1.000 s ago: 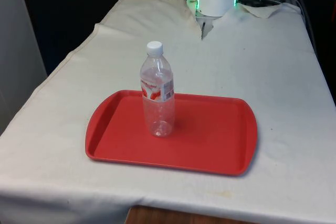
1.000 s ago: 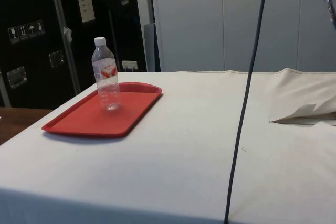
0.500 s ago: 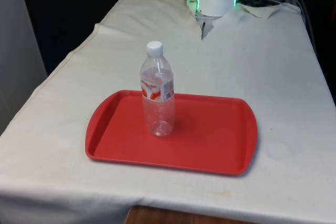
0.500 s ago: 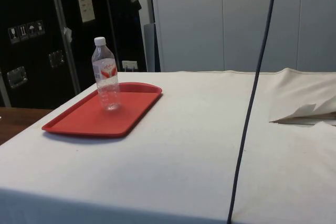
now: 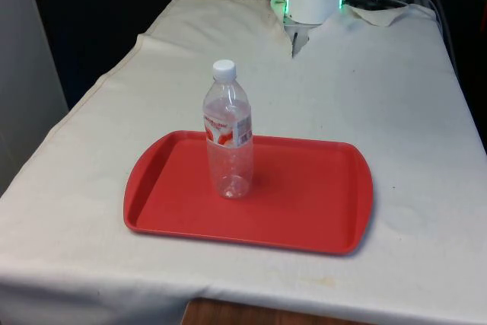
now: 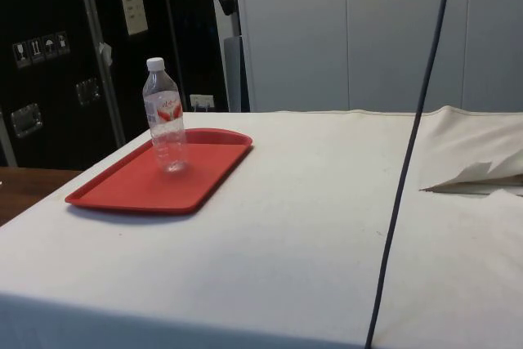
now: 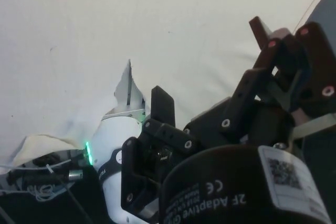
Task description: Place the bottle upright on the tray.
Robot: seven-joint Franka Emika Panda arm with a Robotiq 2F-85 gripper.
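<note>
A clear plastic water bottle [image 5: 227,139] with a white cap and a red-and-white label stands upright on a red tray [image 5: 319,211]. In the front view the tray lies on the white-clothed worktop [image 5: 380,97] close to its near edge, and the bottle stands on the half of the tray toward the front view's left, apart from the rim. In the side view the bottle [image 6: 165,116] stands just as straight on the tray [image 6: 131,190], near the worktop's [image 6: 310,202] far corner by the dark cabinets. Nothing touches the bottle.

The tool [image 7: 210,69] shows in the wrist view, held high above the bare cloth and well away from tray and bottle. Its two black fingers [image 7: 163,106] are spread wide apart, open, with nothing between them. The cloth below it lies creased, with one raised fold.
</note>
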